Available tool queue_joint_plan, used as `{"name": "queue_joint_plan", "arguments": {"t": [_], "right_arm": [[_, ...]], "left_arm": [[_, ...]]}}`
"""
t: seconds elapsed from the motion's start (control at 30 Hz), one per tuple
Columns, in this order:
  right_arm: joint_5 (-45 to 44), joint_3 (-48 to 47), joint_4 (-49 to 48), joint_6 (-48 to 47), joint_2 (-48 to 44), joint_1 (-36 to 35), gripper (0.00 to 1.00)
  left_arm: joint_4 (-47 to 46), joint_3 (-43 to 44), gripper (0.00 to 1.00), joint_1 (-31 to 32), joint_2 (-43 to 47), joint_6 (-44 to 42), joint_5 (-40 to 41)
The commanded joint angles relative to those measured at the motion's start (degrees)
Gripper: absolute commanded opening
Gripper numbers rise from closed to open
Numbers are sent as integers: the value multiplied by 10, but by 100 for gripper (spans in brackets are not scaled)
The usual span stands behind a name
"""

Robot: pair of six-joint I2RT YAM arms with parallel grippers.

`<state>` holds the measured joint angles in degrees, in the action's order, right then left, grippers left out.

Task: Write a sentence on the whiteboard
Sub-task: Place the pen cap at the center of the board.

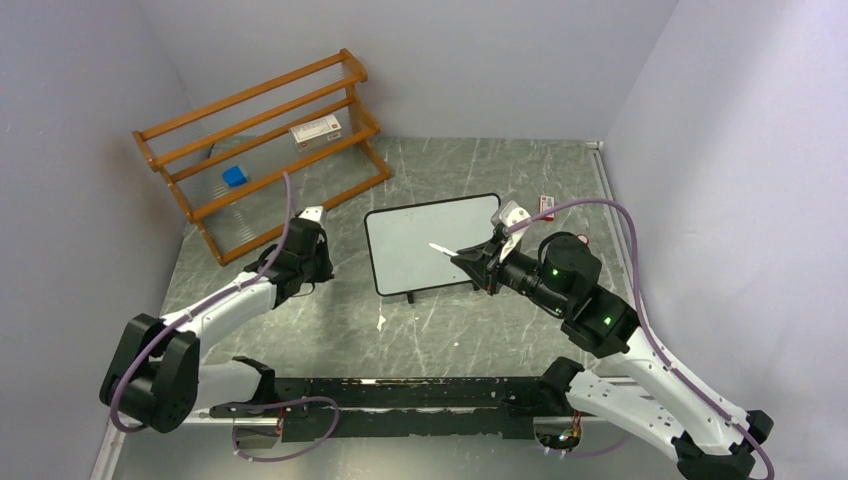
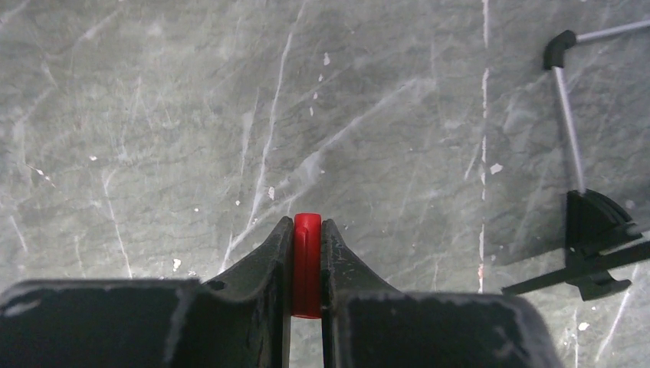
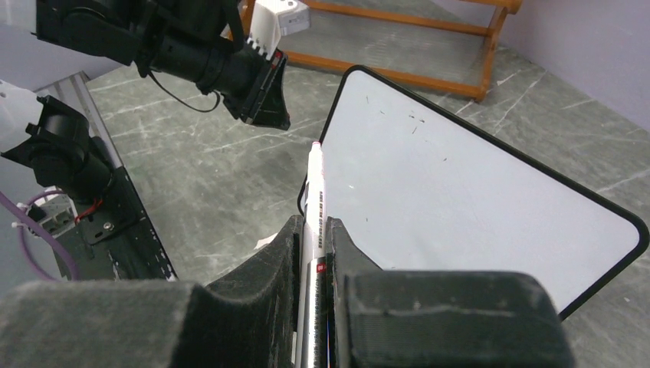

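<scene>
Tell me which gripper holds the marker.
The right gripper, its white marker near the whiteboard; the left gripper pinches only a red cap.

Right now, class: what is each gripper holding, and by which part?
The right gripper clamps the white marker by its barrel, far end free. The left gripper pinches a red cap by its sides.

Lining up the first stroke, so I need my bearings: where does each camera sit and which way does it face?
Top: fixed above and behind the bases, looking down on the board and rack; left arm and right arm show.
Left wrist: on the left arm, facing down at the table; own fingers pinching a red cap.
Right wrist: on the right arm, facing along the marker across the board toward the rack; own fingers, plus the left arm.
Shared: top and right wrist both show board, rack, left arm.
</scene>
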<state>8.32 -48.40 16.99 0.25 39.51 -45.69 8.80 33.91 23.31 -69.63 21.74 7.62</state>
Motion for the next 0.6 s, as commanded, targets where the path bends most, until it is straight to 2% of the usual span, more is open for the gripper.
{"name": "queue_joint_plan", "arguments": {"t": [0.0,0.27,0.43,0.57], "right_arm": [[-3,0,-15,12,-8,3,0],[-6,8,-24,25,-6,3,0],[-17,10,-25,26,-7,3,0],[-18,11,-27,25,-7,3,0]], "left_arm": [[-63,-15,6,-4,-22,27,20],[-84,-21,8,-4,-76,40,28],[-84,-28,22,-4,-78,52,31],[-82,-31,29,-4,-72,56,37]]}}
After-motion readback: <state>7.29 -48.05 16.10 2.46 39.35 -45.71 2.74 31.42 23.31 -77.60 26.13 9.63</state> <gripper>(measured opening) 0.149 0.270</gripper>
